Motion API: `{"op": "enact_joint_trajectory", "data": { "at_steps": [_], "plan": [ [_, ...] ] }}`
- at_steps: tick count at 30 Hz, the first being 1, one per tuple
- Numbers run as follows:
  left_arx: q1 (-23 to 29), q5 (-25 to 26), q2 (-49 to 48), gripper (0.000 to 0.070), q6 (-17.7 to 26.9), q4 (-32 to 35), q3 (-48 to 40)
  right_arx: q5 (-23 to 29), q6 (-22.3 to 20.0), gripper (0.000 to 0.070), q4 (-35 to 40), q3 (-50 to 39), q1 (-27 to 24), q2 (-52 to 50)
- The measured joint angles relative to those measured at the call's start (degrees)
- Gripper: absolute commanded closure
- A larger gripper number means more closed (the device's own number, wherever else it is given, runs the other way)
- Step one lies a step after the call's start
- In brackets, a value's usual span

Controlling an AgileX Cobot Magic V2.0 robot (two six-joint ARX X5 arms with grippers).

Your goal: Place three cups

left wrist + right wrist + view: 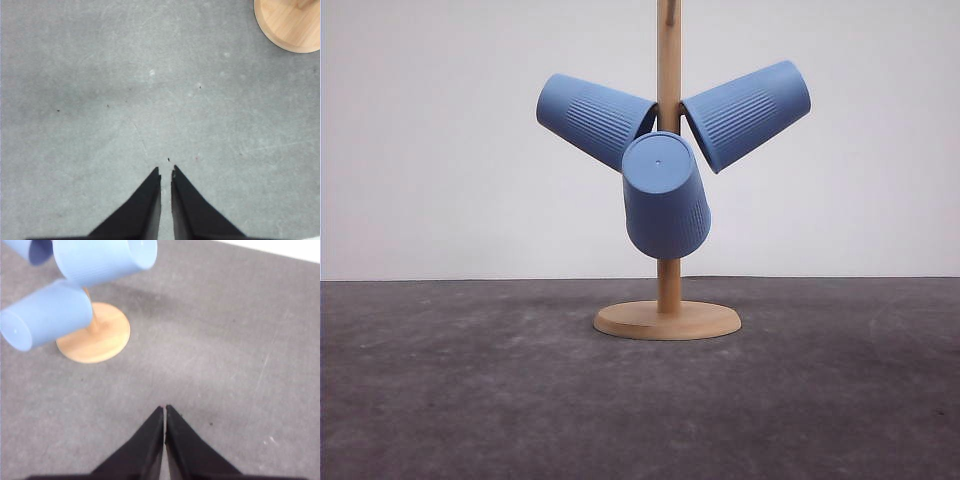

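Note:
Three light-blue ribbed cups hang upside down on a wooden stand: one cup points up-left, another cup points up-right, and the third cup points toward the camera with its flat bottom showing. In the right wrist view the cups hang over the round base. My right gripper is shut, empty, above bare table away from the stand. My left gripper is shut too, nothing in it, with the stand's base at the view's corner.
The dark grey table stretches wide around the stand, with a plain white wall behind it. The stand's upright pole rises out of the front view's top.

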Motion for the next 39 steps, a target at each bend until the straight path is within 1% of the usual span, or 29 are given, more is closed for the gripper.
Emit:
{"op": "enact_joint_trajectory", "data": {
  "at_steps": [6, 9, 11, 13, 16, 20, 22, 26, 30, 33, 35, 39],
  "plan": [
    [-0.2, 0.0, -0.1, 0.0687, 0.0, 0.0, 0.0, 0.0, 0.0, 0.0699, 0.0, 0.0, 0.0, 0.0],
    [-0.2, -0.6, -1.8, 0.0685, 0.5, 0.8, -0.2, 0.0, 0.0, 0.0699, 0.0, 0.0, 0.0, 0.0],
    [0.3, -1.3, -4.5, 0.0685, 1.9, 3.3, -1.0, 0.0, 0.0, 0.0699, 0.0, 0.0, 0.0, 0.0],
    [1.6, -1.3, -8.4, 0.0685, 3.0, 7.3, -3.6, 0.0, 0.0, 0.0699, 0.0, 0.0, 0.0, 0.0],
    [4.7, -1.4, -16.0, 0.0685, 3.3, 17.2, -12.1, 0.0, 0.0, 0.0699, 0.0, 0.0, 0.0, 0.0],
    [8.1, -1.4, -27.2, 0.0685, 3.0, 34.3, -29.2, 0.0, 0.0, 0.0699, 0.0, 0.0, 0.0, 0.0],
    [8.8, -1.4, -32.7, 0.0685, 2.7, 40.6, -38.1, 0.0, 0.0, 0.0699, 0.0, 0.0, 0.0, 0.0],
    [9.1, -1.4, -44.5, 0.0685, 2.3, 47.7, -53.7, 0.0, 0.0, 0.0699, 0.0, 0.0, 0.0, 0.0],
    [9.1, -1.4, -55.2, 0.0685, 1.8, 53.1, -65.2, 0.0, 0.0, 0.0699, 0.0, 0.0, 0.0, 0.0],
    [9.2, -1.4, -60.8, 0.0685, 1.1, 56.6, -71.7, 0.0, 0.0, 0.0699, 0.0, 0.0, 0.0, 0.0],
    [9.6, -1.4, -63.6, 0.0685, -0.3, 58.5, -74.8, 0.0, 0.0, 0.0699, 0.0, 0.0, 0.0, 0.0],
    [10.2, -1.4, -64.6, 0.0685, -3.3, 64.8, -78.2, 0.0, 0.0, 0.0699, 0.0, 0.0, 0.0, 0.0]
  ]
}}
